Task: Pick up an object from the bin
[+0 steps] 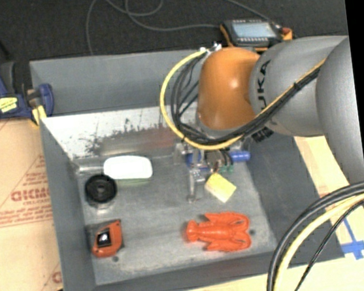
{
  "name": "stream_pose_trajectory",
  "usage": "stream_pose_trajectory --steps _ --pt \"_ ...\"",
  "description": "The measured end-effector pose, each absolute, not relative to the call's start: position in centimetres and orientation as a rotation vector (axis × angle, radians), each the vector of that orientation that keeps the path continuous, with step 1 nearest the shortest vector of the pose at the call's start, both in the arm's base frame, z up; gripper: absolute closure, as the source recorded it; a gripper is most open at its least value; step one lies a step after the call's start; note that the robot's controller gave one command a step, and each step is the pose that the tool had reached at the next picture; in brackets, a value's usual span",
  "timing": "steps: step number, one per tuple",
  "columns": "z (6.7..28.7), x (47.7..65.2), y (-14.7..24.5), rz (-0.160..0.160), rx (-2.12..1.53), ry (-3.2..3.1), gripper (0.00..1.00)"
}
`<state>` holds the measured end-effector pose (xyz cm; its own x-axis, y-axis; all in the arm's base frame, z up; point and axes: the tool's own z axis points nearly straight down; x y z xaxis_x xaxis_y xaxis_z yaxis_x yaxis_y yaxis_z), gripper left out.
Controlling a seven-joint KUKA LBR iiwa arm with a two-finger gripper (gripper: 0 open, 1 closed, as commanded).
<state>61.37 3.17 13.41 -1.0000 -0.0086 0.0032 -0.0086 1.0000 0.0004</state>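
Grey metal bin (150, 211), seen from above, its floor mostly bare with five loose things spread about, the disc and the oval close together. The arm (306, 87), grey, enters from the right and covers the bin's upper right part; its wrist carries a rounded orange cover (225, 93) ringed by yellow and black cables.

Lobster (219, 231): an orange toy lying flat near the front wall, right of centre, below the gripper and apart from it.

Oval (127, 168): a smooth white lozenge with a pale green underside, lying near the back wall, left of centre.

Gripper (197, 184): hangs under the cover, down near the floor at about the bin's middle. Whether it is open or closed cannot be told, and nothing can be seen held in it.

Tape measure (106, 238): orange and black, in the front left corner.

Disc (100, 188): black and round, just left of the oval and below it, close to the left wall.

Block (220, 186): small, pale yellow, turned corner-on, lying on the floor right of centre. It sits just beside the gripper on its right, between the gripper and the lobster; contact between block and gripper cannot be made out.
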Motion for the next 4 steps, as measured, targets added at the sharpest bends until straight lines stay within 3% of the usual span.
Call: stream_pose_trajectory --steps 1,2,3,4 --pt "13.9 61.5 3.2 -0.001 0.013 -3.145 0.0" --pt "10.3 60.5 0.9 -0.001 0.018 -3.153 0.0" --pt "8.2 60.5 -4.6 -0.002 -0.079 -3.142 0.0" --pt "10.0 56.3 -5.8 0.006 -0.09 -3.142 0.0"
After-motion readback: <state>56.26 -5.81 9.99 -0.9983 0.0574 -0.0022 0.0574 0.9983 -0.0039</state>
